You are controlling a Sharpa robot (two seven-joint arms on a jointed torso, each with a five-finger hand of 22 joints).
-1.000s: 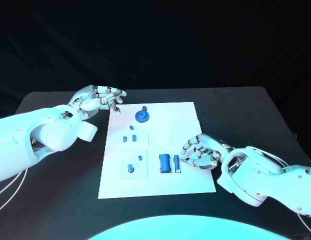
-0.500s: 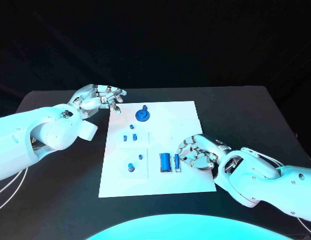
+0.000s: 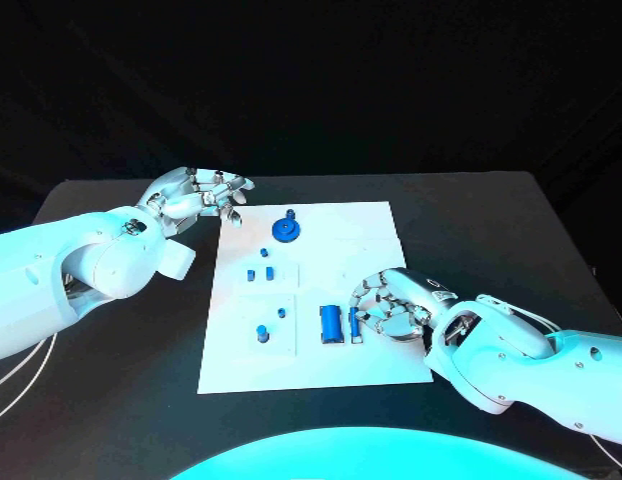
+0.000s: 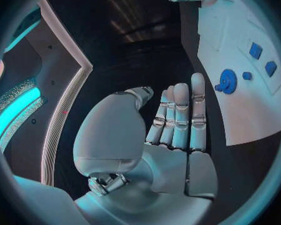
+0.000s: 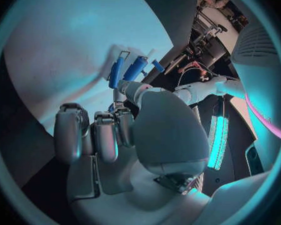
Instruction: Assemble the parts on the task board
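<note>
My right robot hand (image 3: 392, 304), fingers curled and holding nothing, sits at the white task board (image 3: 369, 250)'s four o'clock edge, just beside the slim blue bar (image 3: 353, 325). I should pinch it squarely. My left robot hand (image 3: 196, 195) hovers empty, fingers loosely apart, at ten o'clock.

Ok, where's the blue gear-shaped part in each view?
Head view: blue gear on the far end of the task board, near the left hand.
Left wrist view: blue gear beside the fingertips, near the board's edge.
Right wrist view: cannot make it out.
Shared landmark: the white task board.
</note>
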